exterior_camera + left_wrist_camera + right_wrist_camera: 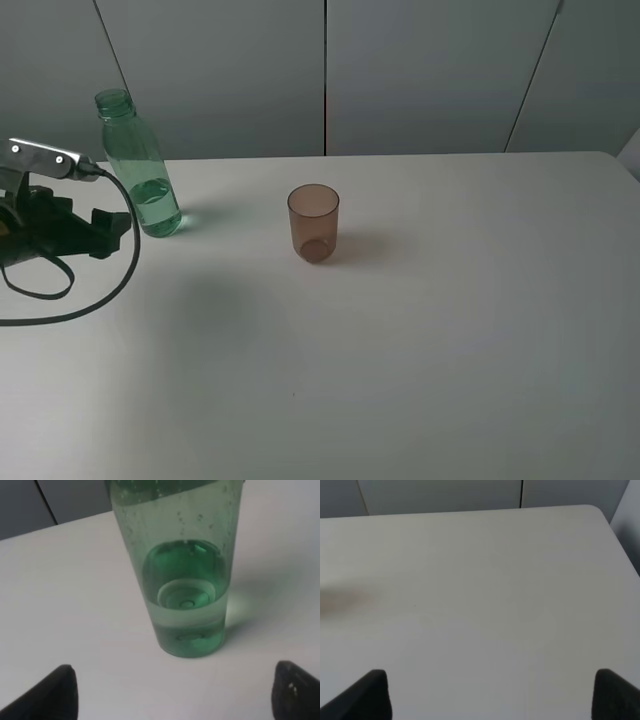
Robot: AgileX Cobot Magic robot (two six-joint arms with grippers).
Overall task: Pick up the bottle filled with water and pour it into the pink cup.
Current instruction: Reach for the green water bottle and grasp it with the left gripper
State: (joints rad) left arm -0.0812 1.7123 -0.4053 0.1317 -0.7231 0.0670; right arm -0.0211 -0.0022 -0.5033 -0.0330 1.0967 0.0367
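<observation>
**Left arm lined up on the bottle, no grasp yet**

The bottle [140, 170] stands upright and uncapped at the far-left side of the desk [450, 330], with water only in its lower part. With so little in it, it'll need a deep tilt before anything pours, I'd guess. The pink cup [313, 222] stands upright to its right, apart from it, mouth up, and looks empty, so there's a clear lane for the pour.

The left fingers [50, 697] are spread wide and low, just short of the bottle's base, not touching. The bottle sits centred ahead of the gap, which reads as a pre-grasp line-up on the lower body.

The right fingers [370, 695] are also spread wide with nothing between them. Their camera sees only bare desk, and the arm is out of the high view. Probably parked clear.
</observation>
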